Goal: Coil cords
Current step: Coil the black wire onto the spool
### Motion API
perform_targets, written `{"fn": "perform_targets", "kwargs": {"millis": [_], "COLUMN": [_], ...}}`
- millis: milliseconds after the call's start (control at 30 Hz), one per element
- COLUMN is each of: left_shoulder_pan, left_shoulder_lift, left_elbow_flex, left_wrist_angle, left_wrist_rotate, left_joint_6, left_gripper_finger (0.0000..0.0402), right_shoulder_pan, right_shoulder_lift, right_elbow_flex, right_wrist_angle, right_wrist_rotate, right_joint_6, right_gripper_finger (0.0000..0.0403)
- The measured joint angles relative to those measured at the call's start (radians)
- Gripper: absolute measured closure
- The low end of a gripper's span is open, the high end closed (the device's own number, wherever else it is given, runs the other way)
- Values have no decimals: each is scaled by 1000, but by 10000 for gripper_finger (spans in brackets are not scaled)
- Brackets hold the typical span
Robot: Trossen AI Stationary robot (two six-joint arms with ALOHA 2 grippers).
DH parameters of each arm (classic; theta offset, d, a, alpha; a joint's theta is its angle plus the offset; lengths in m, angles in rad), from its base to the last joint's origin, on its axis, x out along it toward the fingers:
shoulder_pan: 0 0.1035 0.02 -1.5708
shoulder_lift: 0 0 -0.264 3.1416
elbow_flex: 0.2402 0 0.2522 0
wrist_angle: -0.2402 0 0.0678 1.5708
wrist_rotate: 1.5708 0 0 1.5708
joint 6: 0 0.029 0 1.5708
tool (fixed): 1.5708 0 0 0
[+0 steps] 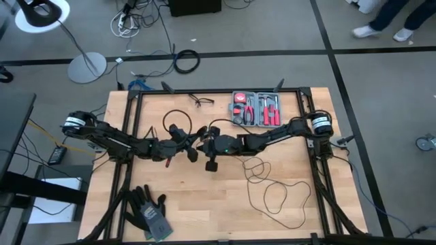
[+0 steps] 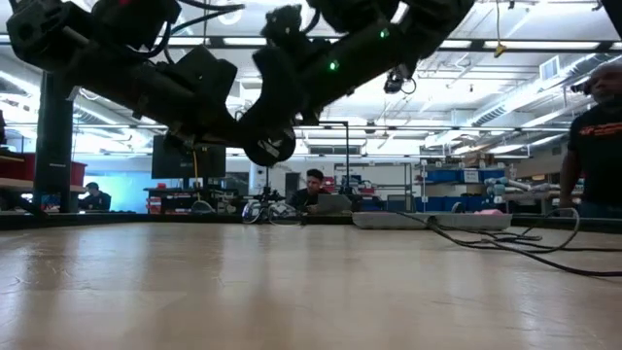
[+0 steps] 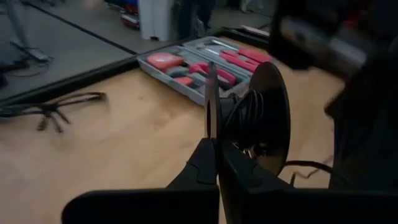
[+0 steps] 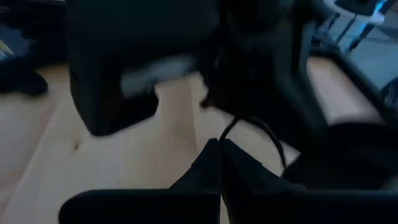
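Observation:
The cord is one thin black cable. Its loose loops (image 1: 272, 194) lie on the table's right half. The cord ends in a round black puck (image 3: 273, 118) with a pale centre (image 2: 270, 148), which has some turns of cord wound around its hub (image 3: 245, 115). My left gripper (image 3: 214, 146) is shut on the puck above the table's middle (image 1: 193, 141). My right gripper (image 4: 219, 146) stands right beside it (image 1: 204, 139), shut on the cord. My left gripper pinches the puck's thin outer disc by its rim (image 3: 211, 121) between its two fingers. The fingers lie nearly level, coming from the table's left. The puck stands on edge, lifted clear of the table. My right gripper pinches a single strand of the cord (image 4: 231, 129) between its fingertips, coming from the table's right and slanting a little downward. The strand curves away from the fingers toward the puck, off the table at that spot.
A grey tray of red tools (image 1: 257, 109) sits at the far right, and black-framed glasses (image 1: 199, 101) lie at the far edge. Dark gloves (image 1: 150, 211) lie near the left front corner. A thicker coiled cable (image 1: 186, 61) is on the floor. A person (image 2: 595, 136) stands beyond the table.

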Motion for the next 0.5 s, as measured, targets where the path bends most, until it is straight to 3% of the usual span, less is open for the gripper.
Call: {"fn": "perform_targets", "kwargs": {"millis": [300,500], "left_shoulder_pan": [0,0], "left_shoulder_lift": [0,0], "left_elbow_flex": [1,0], "left_wrist_angle": [-18,-21], "left_wrist_rotate": [89,95], "left_joint_6": [-1,-13], "left_gripper_finger": [402,402], "right_shoulder_pan": [-20,-30], "right_shoulder_lift": [-113,-165], "right_elbow_flex": [0,0], "right_wrist_angle": [-189,-252], "right_wrist_rotate": [-14,-35], "right_joint_6": [-11,-1], "right_gripper_finger": [403,403]}}
